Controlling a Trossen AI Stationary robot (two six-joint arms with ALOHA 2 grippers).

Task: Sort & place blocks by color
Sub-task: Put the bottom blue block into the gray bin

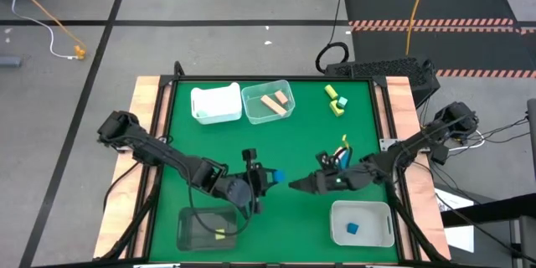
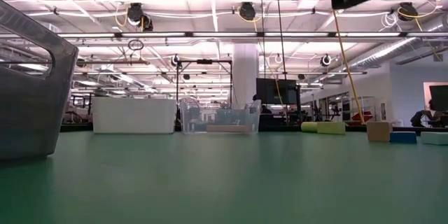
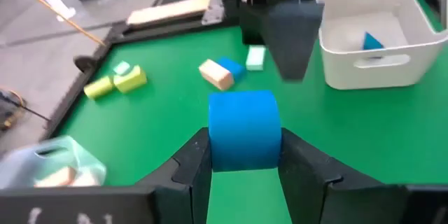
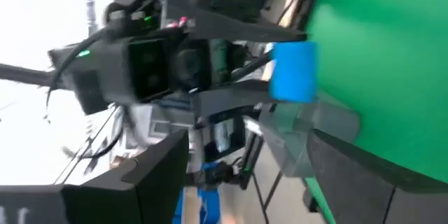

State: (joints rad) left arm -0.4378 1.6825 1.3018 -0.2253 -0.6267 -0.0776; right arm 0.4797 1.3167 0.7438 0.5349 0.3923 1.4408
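Observation:
My left gripper point(image 1: 273, 176) is at the table's middle, raised, shut on a blue block point(image 3: 244, 138). My right gripper point(image 1: 295, 186) hovers just right of it, open and turned on its side, its fingers pointing at the left gripper. In the right wrist view the blue block point(image 4: 294, 70) shows ahead of them. A tan block point(image 3: 215, 75), a blue one point(image 3: 229, 66) and a mint one point(image 3: 255, 57) rest flat on the mat under the right arm. Two yellow-green blocks point(image 1: 335, 99) lie near the far right corner. My left gripper pinches the blue block between its two fingers point(image 3: 192, 159), one on each opposite side face point(image 3: 215, 147). The fingers are about level and point toward the table's right side. The block is lifted clear of the green mat.
A white bin point(image 1: 216, 103) and a clear bin point(image 1: 268, 113) with tan blocks stand at the far edge. A dark bin point(image 1: 208, 228) holding a yellow-green block is near left. A white bin point(image 1: 362, 236) holding a blue block is near right. Open mat lies between them.

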